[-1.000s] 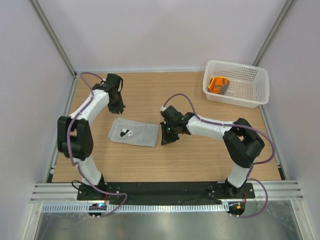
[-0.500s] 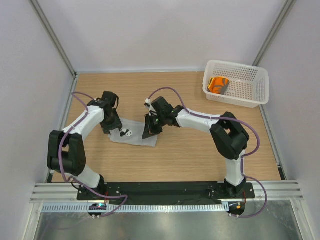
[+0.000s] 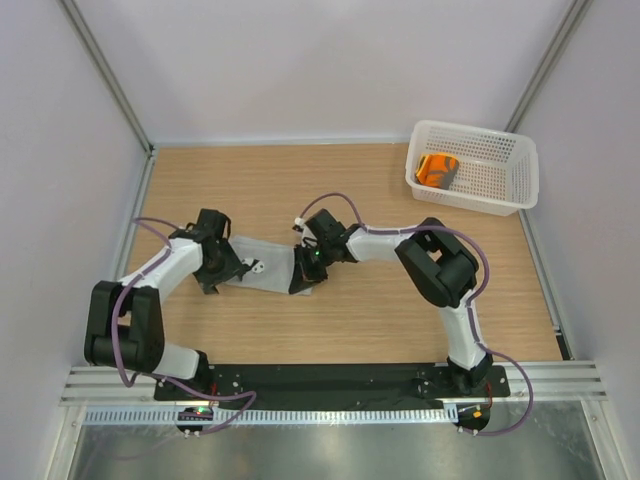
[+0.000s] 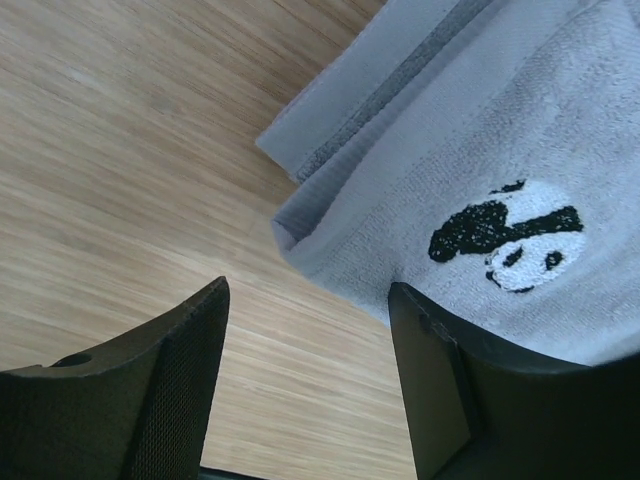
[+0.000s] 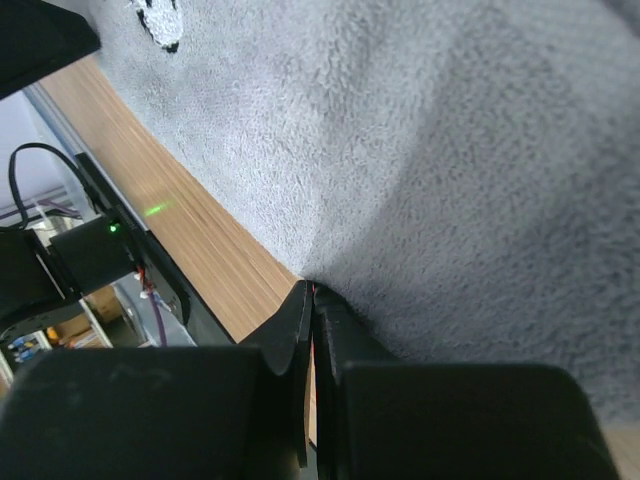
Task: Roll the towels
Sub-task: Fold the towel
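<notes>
Right gripper point(image 3: 304, 277) reaches low to the grey towel's point(image 3: 275, 272) right end, clenched on its edge. Left gripper point(image 3: 222, 268), released, straddles the towel's left corner. The towel lies flat mid-desk point(image 3: 350, 320) and bears a stitched panda point(image 4: 505, 235). The orange towel point(image 3: 437, 169) sits bunched in the far-right basket point(image 3: 515, 178), its shape hard to make out.

The grey towel point(image 3: 262, 272) is hemmed in at both ends, with the left gripper point(image 3: 225, 274) open over its left corner and the right gripper point(image 3: 302, 282) pinched at its right edge. The wooden table point(image 3: 380, 315) to the right lies open. The basket point(image 3: 512, 190) stands well apart in the far right corner.
</notes>
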